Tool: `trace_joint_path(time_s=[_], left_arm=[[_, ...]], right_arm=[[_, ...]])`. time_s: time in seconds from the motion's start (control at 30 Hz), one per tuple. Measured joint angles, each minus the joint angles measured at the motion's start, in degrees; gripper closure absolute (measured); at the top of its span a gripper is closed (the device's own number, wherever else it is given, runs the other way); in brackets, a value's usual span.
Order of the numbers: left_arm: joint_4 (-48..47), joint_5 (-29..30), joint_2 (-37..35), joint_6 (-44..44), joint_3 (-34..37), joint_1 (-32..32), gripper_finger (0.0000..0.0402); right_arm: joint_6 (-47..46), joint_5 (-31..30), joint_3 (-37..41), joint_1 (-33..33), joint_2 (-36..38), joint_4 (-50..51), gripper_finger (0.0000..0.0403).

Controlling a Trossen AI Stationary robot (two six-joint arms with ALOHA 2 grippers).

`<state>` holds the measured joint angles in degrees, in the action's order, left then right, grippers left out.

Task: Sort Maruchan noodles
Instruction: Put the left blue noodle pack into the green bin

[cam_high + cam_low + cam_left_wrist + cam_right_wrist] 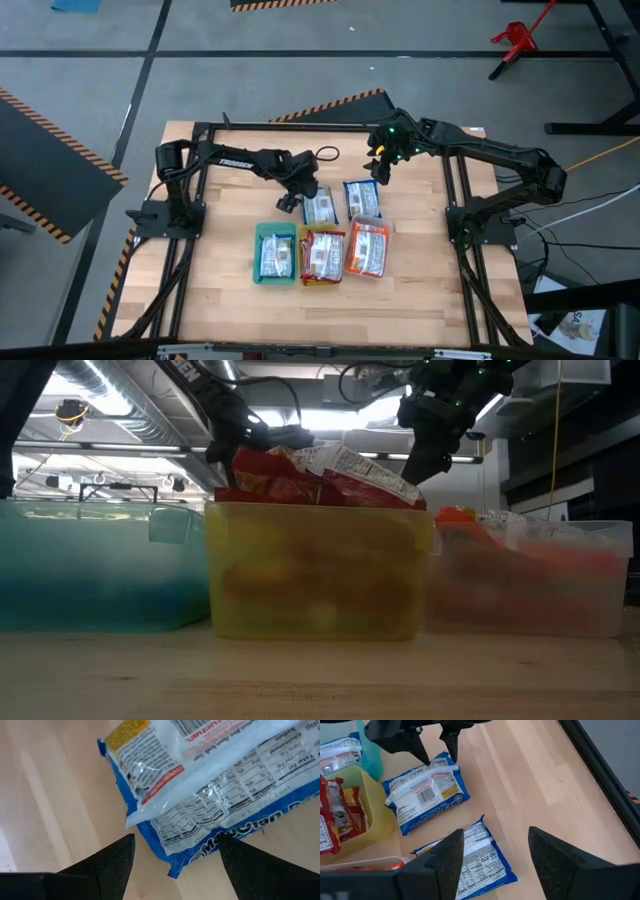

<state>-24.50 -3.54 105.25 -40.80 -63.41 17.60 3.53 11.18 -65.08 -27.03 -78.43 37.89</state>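
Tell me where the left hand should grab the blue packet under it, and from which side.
Probably from straight above, across the short edge nearest the left hand. The blue packet lies flat on the table, apart from the second blue packet and the yellow tray. The open fingers already straddle that corner, so pinching the edge there looks easiest.

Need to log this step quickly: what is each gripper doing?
Left gripper: open, over a blue packet, holding nothing.
Right gripper: open, empty.
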Motion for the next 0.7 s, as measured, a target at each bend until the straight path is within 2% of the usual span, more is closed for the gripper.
trace_joint_path(time_s=[0.47, 0.7], left_arm=[[0.4, -3.0, 0.3, -0.3, 0.0, -0.5, 0.0121], [1.1, -3.1, 0.5, -0.3, 0.0, -0.5, 0.0153]], right_arm=[[0.5, 0.0, 0.0, 0.0, 0.0, 0.0, 0.0194], [0.5, 0.0, 0.0, 0.0, 0.0, 0.0, 0.0194]])
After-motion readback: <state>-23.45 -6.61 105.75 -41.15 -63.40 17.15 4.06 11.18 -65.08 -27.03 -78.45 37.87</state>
